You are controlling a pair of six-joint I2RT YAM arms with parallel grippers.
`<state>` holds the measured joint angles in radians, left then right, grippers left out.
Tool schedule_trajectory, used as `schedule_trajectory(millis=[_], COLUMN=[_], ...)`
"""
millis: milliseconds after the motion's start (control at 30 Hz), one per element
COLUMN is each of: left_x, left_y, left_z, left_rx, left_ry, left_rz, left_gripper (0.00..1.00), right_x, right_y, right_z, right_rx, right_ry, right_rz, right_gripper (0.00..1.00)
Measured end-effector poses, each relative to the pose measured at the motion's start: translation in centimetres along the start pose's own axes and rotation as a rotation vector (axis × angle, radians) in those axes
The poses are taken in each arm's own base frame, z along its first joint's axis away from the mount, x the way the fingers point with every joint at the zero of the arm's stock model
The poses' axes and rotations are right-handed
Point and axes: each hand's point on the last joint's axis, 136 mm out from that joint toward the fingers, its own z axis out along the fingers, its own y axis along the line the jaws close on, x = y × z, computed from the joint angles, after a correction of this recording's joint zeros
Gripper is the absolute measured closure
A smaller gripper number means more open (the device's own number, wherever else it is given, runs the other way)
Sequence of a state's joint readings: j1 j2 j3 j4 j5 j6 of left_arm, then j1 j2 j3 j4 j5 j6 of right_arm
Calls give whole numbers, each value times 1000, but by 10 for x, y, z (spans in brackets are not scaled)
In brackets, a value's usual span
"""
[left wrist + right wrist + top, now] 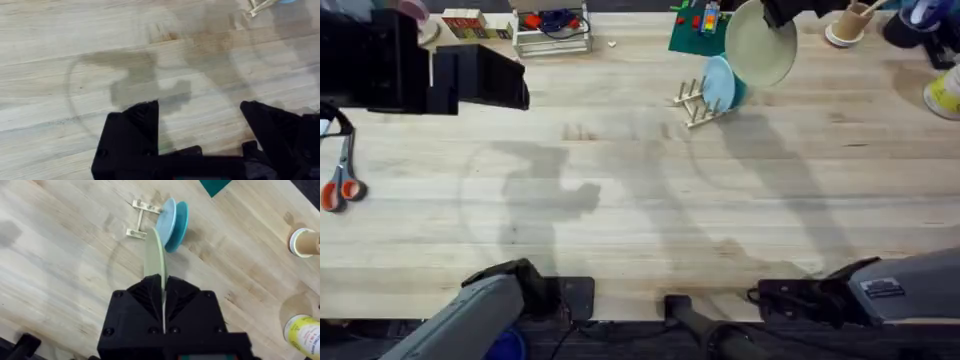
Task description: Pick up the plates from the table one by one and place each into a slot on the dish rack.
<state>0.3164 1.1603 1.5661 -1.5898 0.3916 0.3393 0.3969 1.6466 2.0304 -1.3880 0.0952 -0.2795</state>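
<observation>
A light teal-blue plate [720,84] stands upright in the small wooden dish rack [694,104] at the table's far middle-right. Just above and right of it hangs a pale cream plate [760,45], tilted, with my right gripper [782,14] shut on its rim. In the right wrist view the cream plate [155,255] is edge-on, clamped between the black fingers [140,297], above the dish rack [139,218] and beside the teal plate [172,219]. My left gripper [200,125] is open over bare table [100,60], holding nothing.
A green board [692,32] lies behind the rack. A white frame stand [552,30] and coloured blocks [470,22] are at the far edge. A cup [850,22] and a yellow container [945,95] sit far right. Orange-handled scissors [340,185] are at left.
</observation>
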Motion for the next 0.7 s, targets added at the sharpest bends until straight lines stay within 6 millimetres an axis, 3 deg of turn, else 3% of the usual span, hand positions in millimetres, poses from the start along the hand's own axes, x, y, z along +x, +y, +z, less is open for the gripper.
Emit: schedule_trajectory(millis=[367, 700], left_x=[0, 0], left_y=[0, 0], left_z=[0, 0], left_rx=[0, 0], left_ry=[0, 0], left_rz=[1, 0], left_gripper=[6, 4], right_x=[-2, -20], right_y=[0, -4], right_z=[7, 24], right_rx=[-4, 3], right_ry=[12, -20], right_rz=[111, 128], right_gripper=[971, 970])
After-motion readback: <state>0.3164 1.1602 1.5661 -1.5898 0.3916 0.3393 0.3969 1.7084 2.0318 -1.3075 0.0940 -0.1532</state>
